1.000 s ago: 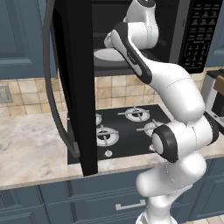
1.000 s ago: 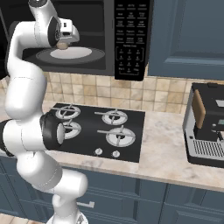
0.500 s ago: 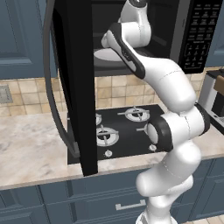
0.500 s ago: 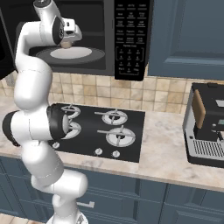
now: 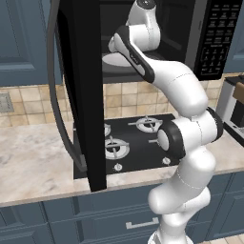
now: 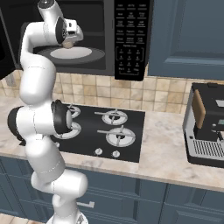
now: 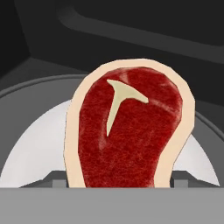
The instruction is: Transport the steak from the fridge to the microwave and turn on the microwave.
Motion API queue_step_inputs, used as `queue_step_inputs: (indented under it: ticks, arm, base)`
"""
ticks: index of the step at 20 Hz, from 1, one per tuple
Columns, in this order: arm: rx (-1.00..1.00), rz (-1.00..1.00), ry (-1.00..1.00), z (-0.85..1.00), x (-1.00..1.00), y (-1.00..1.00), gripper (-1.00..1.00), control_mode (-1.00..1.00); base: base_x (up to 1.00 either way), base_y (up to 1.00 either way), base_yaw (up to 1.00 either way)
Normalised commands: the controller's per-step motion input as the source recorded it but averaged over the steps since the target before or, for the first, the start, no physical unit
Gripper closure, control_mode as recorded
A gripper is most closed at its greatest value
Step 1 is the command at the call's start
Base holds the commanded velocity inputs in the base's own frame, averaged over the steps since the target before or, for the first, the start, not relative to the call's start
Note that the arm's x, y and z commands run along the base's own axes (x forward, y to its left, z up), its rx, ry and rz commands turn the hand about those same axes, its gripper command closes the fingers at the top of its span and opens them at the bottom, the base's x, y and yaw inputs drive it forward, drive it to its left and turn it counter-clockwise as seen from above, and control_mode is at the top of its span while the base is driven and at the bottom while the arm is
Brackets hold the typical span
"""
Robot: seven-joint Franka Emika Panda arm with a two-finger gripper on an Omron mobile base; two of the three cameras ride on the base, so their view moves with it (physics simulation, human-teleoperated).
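Left base view shows the big black microwave [image 5: 143, 43] hanging above the stove [image 5: 128, 143], with its door [image 5: 83, 90] swung wide open toward the camera. The white arm reaches up from the surface [image 5: 33, 157] and goes into the open box. Inside sits a round white plate [image 6: 72, 53], and the claw [image 6: 68, 43] hangs just over it in the right base view. The keypad [image 6: 130, 39] with its little white buttons is on the right side of the box. Down on the right stands a coffee machine [image 6: 205, 127]. The hand view shows the steak [image 7: 129, 131] up close, red with a pale rim, standing up in front of the white plate. The fingertips show at both sides of the meat, so I judge the claw is pinching the steak at its bottom edge, since the meat stands up on its own there. The steak is inside the microwave now, over the plate, and I cannot tell if it touches the plate yet. To do this step well, I think the claw should go down slowly until the meat rests on the middle of the plate. Then it should let go gently and pull straight back out, not bumping the walls. After that, the door needs closing before any button is pressed.
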Motion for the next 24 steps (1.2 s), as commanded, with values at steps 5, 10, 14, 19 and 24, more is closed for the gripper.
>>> queue_step_inputs:
  ticks: [5,10,14,19,24]
  arm:
    - [0.00,0.00,0.00,-0.11,0.10,0.06,1.00,-1.00]
    - [0.00,0.00,0.00,-0.16,0.00,0.03,1.00,-1.00]
    - [0.00,0.00,0.01,-0.21,0.07,0.00,1.00,-1.00]
    - [0.00,0.00,0.03,-0.15,0.18,0.00,1.00,-1.00]
    - [0.00,0.00,0.00,-0.04,0.21,0.00,1.00,-1.00]
  base:
    - [0.00,0.00,0.00]
    - [0.00,0.00,0.00]
    - [0.00,0.00,0.00]
    - [0.00,0.00,0.00]
    - [0.00,0.00,0.00]
